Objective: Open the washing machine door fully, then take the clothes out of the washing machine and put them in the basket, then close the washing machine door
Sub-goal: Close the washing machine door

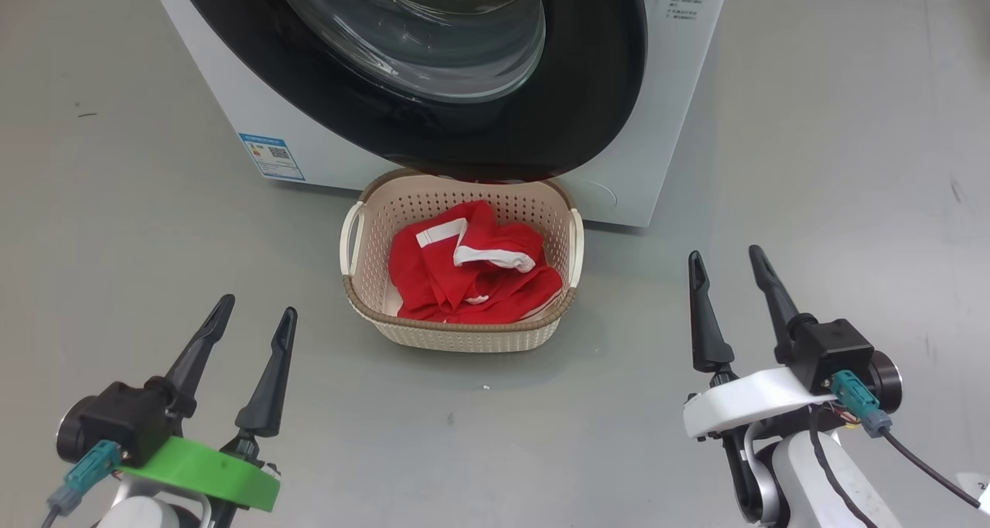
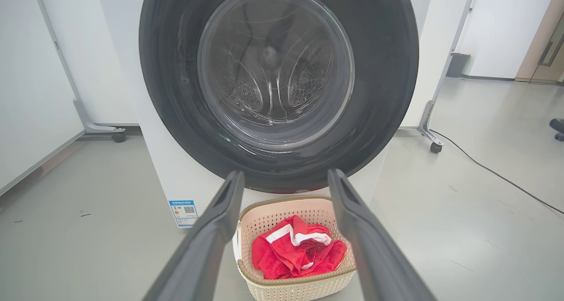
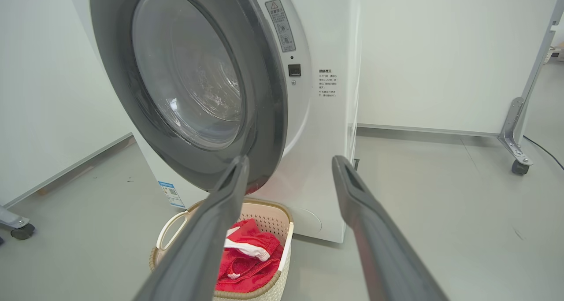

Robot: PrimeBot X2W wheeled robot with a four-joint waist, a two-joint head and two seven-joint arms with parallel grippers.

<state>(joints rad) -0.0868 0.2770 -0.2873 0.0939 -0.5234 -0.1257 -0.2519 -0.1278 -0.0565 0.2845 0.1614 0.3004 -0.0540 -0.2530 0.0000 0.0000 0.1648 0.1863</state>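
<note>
Red clothes (image 1: 472, 269) lie heaped in the basket (image 1: 464, 331) at frame centre on the floor (image 1: 812, 165), directly below the washing machine door (image 1: 588, 87) on the washing machine (image 1: 673, 110). Left pincer (image 1: 258, 305), lower left, and right pincer (image 1: 725, 253), lower right: both spread, holding nothing.

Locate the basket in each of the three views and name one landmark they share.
Head view: the basket sits at centre, just below the lower rim of the door.
Left wrist view: basket at bottom centre, framed by the fingers of the left claw.
Right wrist view: basket at the bottom, left of centre, partly behind one finger of the right claw.
Shared landmark: the blue sticker on the washing machine, up and left of the basket.
</note>
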